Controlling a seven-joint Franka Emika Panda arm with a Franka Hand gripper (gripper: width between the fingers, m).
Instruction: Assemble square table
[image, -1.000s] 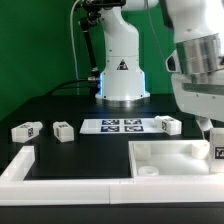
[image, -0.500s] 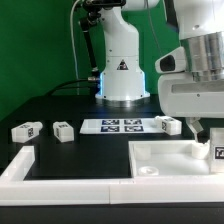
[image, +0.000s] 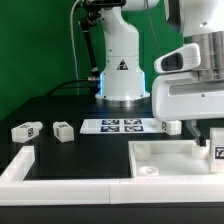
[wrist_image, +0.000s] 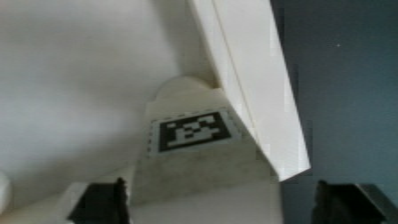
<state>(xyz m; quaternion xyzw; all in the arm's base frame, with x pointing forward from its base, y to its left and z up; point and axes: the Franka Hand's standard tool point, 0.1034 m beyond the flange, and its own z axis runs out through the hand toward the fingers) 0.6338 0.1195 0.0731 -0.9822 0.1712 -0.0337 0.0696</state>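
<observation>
Here, fingers spread either side of a tagged leg, leg standing upright on the white tabletop.

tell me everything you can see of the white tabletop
The tabletop is a white, plastic-looking slab lying flat on the black table at the exterior view's right, cut off by the frame. It has a raised rim and a round socket at its near corner. A tagged leg seems to rest on it.
</observation>
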